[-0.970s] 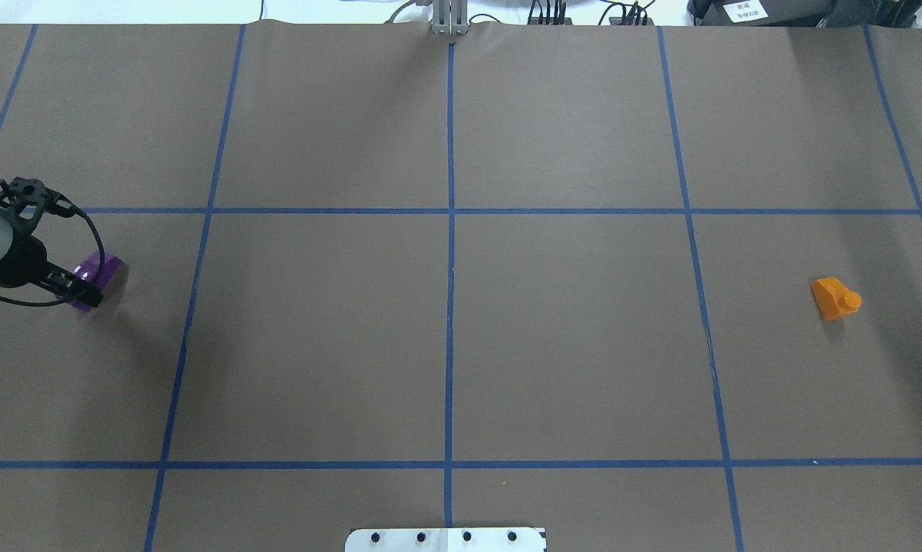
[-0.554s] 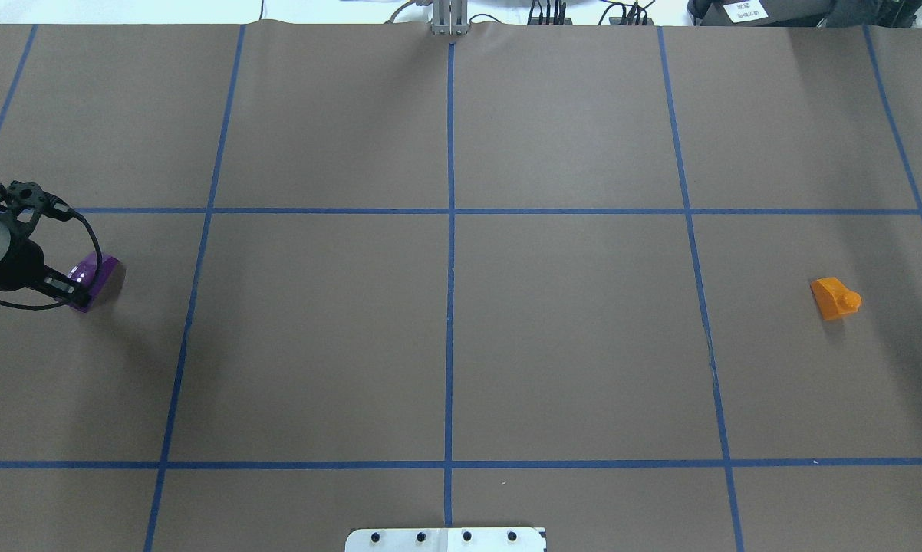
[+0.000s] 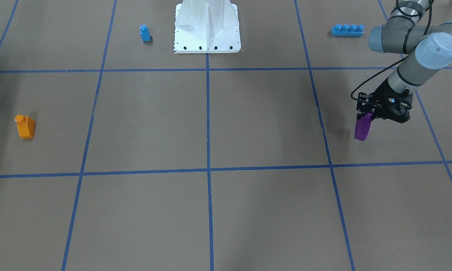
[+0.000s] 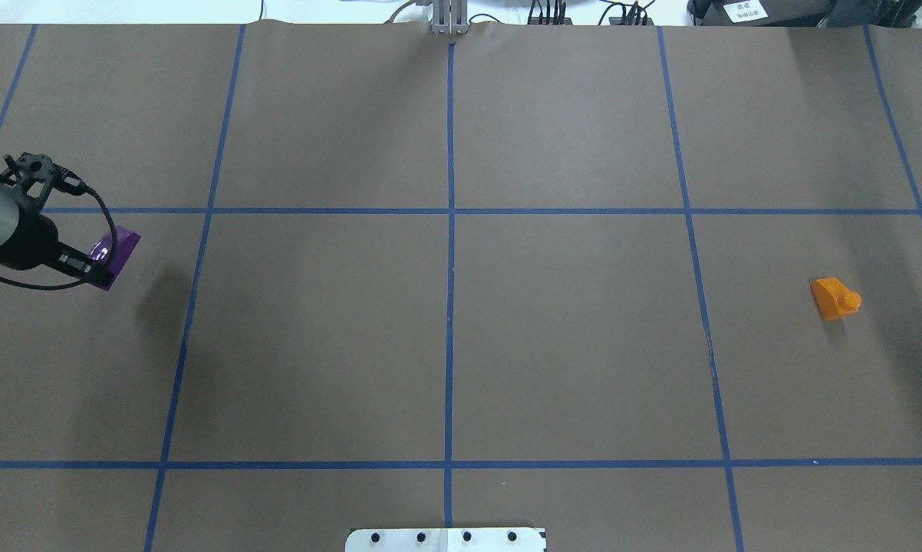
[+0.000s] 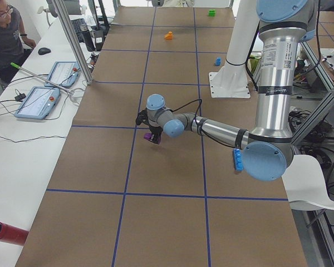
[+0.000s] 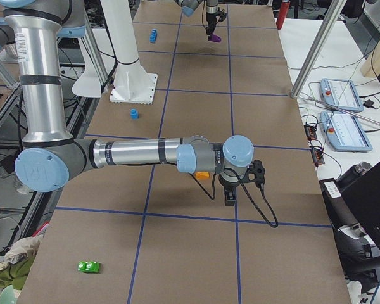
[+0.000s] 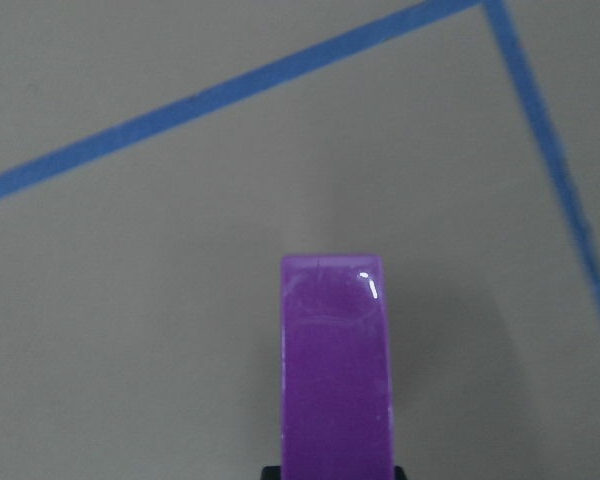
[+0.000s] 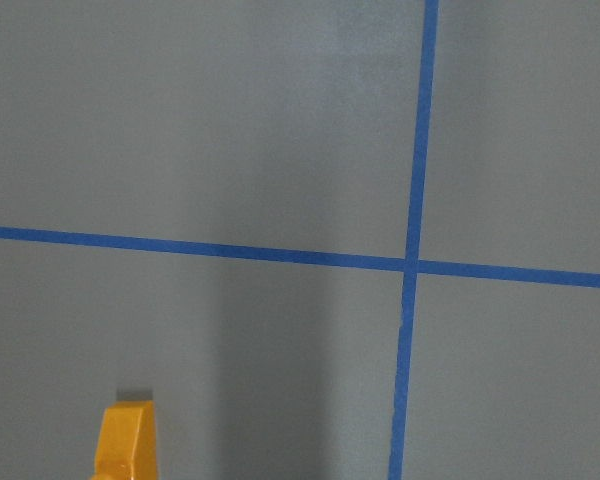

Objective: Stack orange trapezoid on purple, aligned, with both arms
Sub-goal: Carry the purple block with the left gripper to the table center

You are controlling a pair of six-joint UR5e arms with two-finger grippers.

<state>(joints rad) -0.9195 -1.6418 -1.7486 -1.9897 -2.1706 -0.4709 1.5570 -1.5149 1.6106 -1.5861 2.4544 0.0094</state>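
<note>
My left gripper (image 4: 85, 266) is shut on the purple block (image 4: 116, 256) and holds it above the table at the left side, with its shadow on the paper below. It also shows in the front view (image 3: 362, 128), the left wrist view (image 7: 335, 370) and the exterior left view (image 5: 151, 136). The orange trapezoid (image 4: 835, 297) lies alone on the table at the right, stud pointing sideways, also in the front view (image 3: 25, 127). My right gripper (image 6: 230, 193) shows only in the exterior right view, next to the orange block (image 6: 202, 175); I cannot tell whether it is open. The right wrist view catches the orange block (image 8: 126, 442) at its bottom edge.
A small blue one-stud block (image 3: 145, 33) and a long blue four-stud brick (image 3: 347, 29) lie beside the white pedestal (image 3: 207, 26). A green block (image 6: 88, 266) lies near the right end of the table. An operator (image 5: 3, 33) and tablets (image 5: 39, 100) are on the far side.
My left gripper has risen with the purple block and shifted a little toward the table's middle and far side. The orange block has not moved.
</note>
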